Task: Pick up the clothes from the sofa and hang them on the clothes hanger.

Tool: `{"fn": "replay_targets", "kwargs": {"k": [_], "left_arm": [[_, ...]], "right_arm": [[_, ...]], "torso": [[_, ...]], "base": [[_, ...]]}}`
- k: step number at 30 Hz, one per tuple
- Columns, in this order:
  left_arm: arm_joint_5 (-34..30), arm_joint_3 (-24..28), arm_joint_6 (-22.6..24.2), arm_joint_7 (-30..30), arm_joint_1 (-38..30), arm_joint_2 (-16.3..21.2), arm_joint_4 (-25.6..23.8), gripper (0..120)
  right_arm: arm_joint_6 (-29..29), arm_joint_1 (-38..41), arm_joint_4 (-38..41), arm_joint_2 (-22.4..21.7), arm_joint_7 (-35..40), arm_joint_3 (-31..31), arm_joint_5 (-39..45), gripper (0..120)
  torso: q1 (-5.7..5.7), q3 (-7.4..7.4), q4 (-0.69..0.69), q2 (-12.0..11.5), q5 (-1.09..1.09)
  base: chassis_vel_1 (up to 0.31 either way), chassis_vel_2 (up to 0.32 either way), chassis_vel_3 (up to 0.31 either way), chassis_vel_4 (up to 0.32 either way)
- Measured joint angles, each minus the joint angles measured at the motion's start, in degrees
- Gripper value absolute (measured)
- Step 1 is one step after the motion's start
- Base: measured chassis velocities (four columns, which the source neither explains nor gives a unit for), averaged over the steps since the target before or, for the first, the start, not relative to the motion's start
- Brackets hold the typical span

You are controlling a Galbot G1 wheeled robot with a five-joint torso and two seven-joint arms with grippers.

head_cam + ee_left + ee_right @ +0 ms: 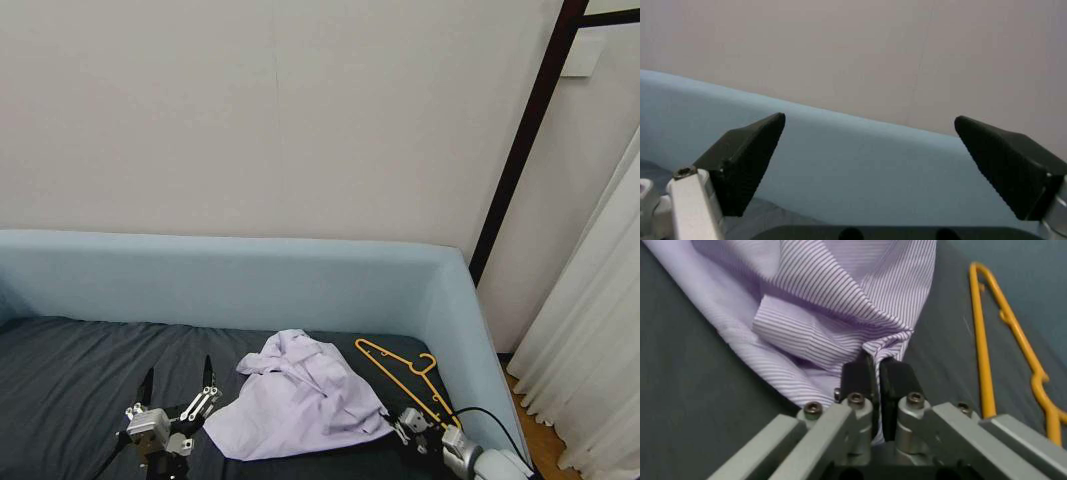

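**Head view.** One light-blue sofa (pixel 230 280) with a dark grey seat cushion (pixel 70 370) stands against a plain wall (pixel 280 110). One white curtain (pixel 590 380) hangs at the right. One crumpled lilac shirt (pixel 300 395) lies on the seat cushion toward the right end of the sofa. One orange hanger (pixel 405 372) lies flat just beside it, between the shirt and the sofa's right armrest. Two grippers are low over the seat. The left gripper (pixel 178 378) is just to the left of the shirt, its two fingers spread wide and empty. The right gripper (pixel 403 425) is at the shirt's right edge, near the hanger's lower end.

**Left wrist view.** The left gripper's two black ribbed pads (pixel 750 160) stand far apart with nothing between them. Behind them are the sofa's backrest and the wall.

**Right wrist view.** The right gripper's two black fingers (pixel 860 375) are pressed together on a fold at the shirt's edge. The cloth, finely striped in purple, spreads away from the fingers over the seat cushion. The hanger lies apart from the shirt, to one side of the gripper.
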Motion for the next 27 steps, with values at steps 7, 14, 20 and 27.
{"fn": "replay_targets", "kwargs": {"k": [7,14,20,27], "left_arm": [[-0.8,-0.9,0.4,0.1,-0.6,1.3,0.6,100],[-2.4,-2.1,0.6,0.0,-0.9,2.8,0.5,100],[-3.7,-3.3,1.4,-0.2,-1.7,4.1,-0.1,100],[-3.6,-3.8,1.6,-0.2,-1.9,4.2,1.0,100]], "right_arm": [[0.8,-1.8,-0.7,-0.5,0.1,4.1,-5.6,31],[-13.5,-5.1,14.0,-5.2,9.1,11.2,-5.4,53],[-18.2,-2.3,22.6,-5.0,22.5,10.2,7.6,77],[-18.2,4.8,22.7,1.8,29.5,-1.1,13.4,99]], "torso": [[0.00,0.00,0.00,0.0,-0.01],[0.00,0.00,-0.03,0.0,-0.07],[0.00,0.00,-0.01,0.0,-0.06],[0.00,0.00,-0.01,0.0,-0.04]], "base": [[0.000,0.000,0.000,0.000],[0.000,0.000,0.000,0.000],[0.000,0.000,0.000,0.000],[0.000,0.000,0.000,0.000]]}}
